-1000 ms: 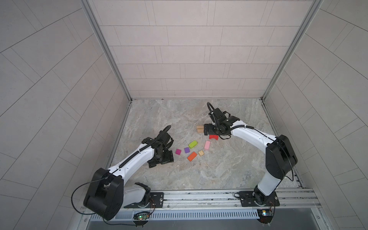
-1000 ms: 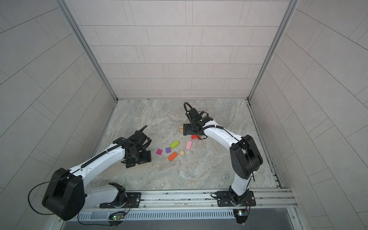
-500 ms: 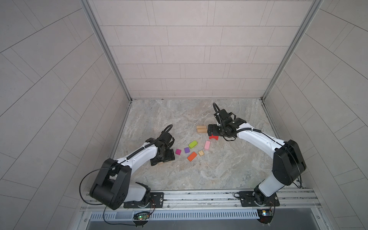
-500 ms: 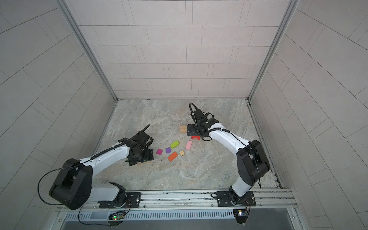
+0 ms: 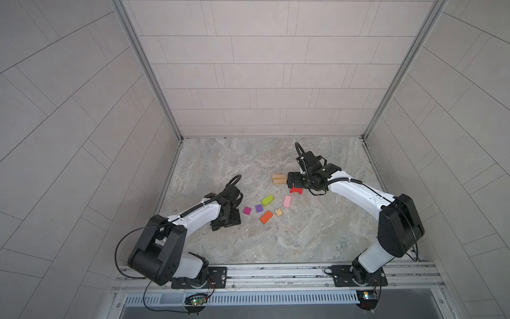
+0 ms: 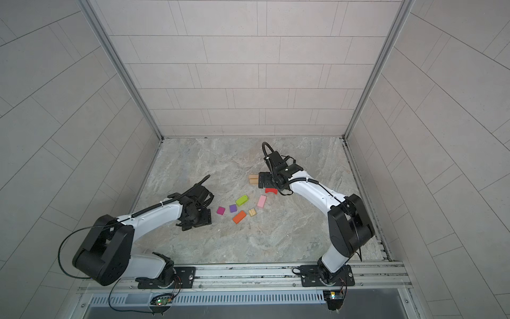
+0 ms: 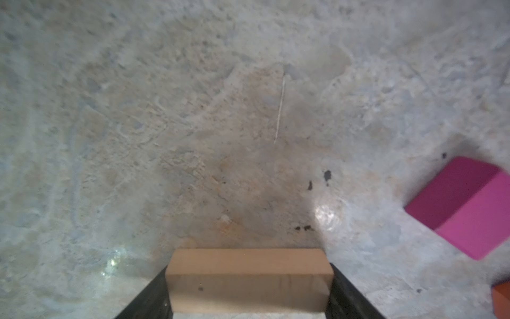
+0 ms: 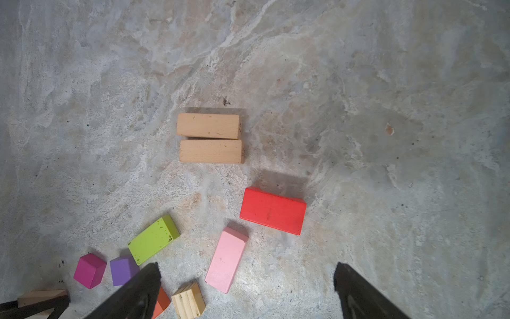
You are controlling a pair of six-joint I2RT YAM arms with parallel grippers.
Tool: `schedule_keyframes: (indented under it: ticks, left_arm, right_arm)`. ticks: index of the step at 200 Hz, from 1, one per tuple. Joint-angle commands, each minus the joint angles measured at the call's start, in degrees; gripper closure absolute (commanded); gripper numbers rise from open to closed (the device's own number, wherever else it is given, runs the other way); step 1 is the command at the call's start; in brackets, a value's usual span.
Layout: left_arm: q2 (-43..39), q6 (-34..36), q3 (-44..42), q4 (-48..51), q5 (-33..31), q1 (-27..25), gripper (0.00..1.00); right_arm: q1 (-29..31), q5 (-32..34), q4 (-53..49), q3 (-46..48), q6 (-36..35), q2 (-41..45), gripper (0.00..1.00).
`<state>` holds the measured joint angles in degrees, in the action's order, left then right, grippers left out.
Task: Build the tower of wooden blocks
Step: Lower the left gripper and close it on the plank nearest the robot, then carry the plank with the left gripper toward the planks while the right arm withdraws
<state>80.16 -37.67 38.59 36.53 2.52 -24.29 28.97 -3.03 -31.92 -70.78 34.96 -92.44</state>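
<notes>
Left end effector (image 7: 248, 272) narrowed onto tan bar (image 7: 249, 287), right end effector (image 8: 246, 269) wide

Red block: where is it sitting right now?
In both top views the red block lies on the floor right of centre, next to the right gripper; the pink block and two tan bars are nearest.

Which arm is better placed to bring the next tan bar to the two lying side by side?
Probably left: the left gripper clasps a tan bar; the right gripper hangs open and empty.
</notes>
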Motion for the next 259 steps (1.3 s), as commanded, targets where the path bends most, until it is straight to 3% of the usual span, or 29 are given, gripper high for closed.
schedule_keyframes:
  ticks: [1,18,32,114,200,259]
  left_arm:
    - [0.3,0.1,-0.8,-0.2,-0.1,-0.3,0.35]
    - [-0.2,0.5,-0.1,0.3,0.8,-0.4,0.52]
    - [-0.9,0.8,1.2,1.6,1.2,-0.6,0.60]
    - [-2.5,2.9,17.6,10.6,-0.7,-3.9,0.60]
    - [14.6,3.0,36.6,8.3,-1.6,-13.8,0.59]
    - [27.5,3.5,47.1,6.3,-1.4,-15.6,0.58]
  right_arm:
    - [-0.1,0.6,-0.2,0.3,0.5,1.8,0.01]
    - [-0.1,0.7,-0.1,0.5,0.6,1.7,0.01]
    - [-0.1,0.7,0.0,0.7,0.6,1.7,0.01]
    - [-1.4,1.2,-0.6,2.4,0.3,4.0,0.01]
    - [-5.0,3.6,-1.6,8.3,-0.3,11.3,0.01]
    - [-8.3,5.4,0.9,16.7,-1.3,20.4,0.01]
